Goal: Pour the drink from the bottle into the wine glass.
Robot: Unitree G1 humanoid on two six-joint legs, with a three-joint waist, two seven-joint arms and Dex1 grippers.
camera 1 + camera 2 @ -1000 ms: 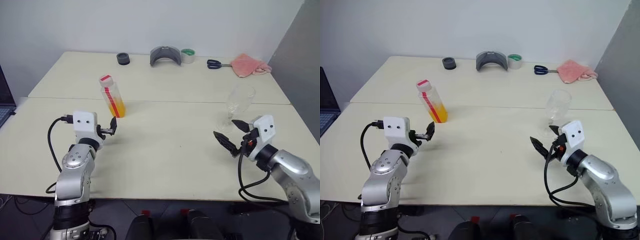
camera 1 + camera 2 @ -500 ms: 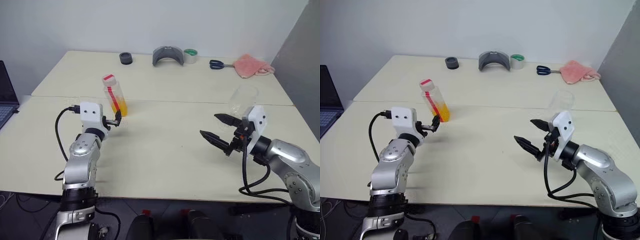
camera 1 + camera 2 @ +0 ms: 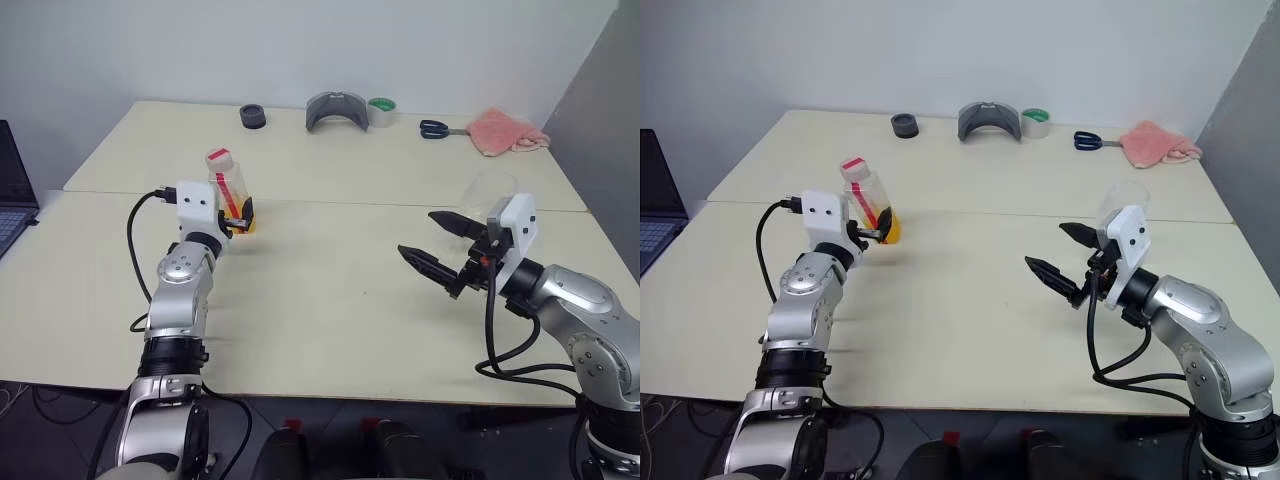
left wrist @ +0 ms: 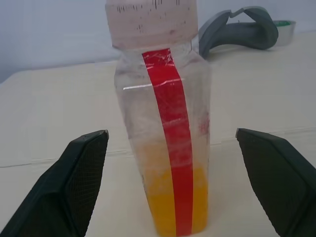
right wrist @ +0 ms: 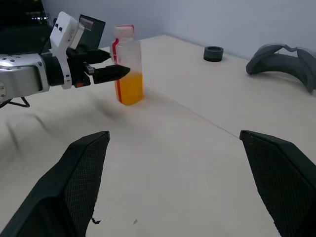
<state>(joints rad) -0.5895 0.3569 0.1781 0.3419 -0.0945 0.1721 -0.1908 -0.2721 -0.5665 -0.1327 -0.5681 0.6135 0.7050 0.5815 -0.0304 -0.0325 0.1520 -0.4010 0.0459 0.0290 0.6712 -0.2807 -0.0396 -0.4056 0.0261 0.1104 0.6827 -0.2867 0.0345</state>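
A dark laptop peeks in at the far left, beside the smooth cream table. The left gripper is right at the bottle, with its two black, bumpy fingers spread wide apart, one on each side of the bottle and not squeezing it. The bottle is small, clear plastic with a square body, a shiny red stripe down the front and a white cap. It stands up straight on the table, and the orange drink fills only the bottom part. At the back of the table sit a round black thing, a curved grey piece, a roll of tape, blue-handled scissors and a soft pink cloth. The right gripper hangs above the table with its pointed black fingers wide apart, holding nothing. Just behind it stands the clear wine glass, its lower part hidden by the arm.
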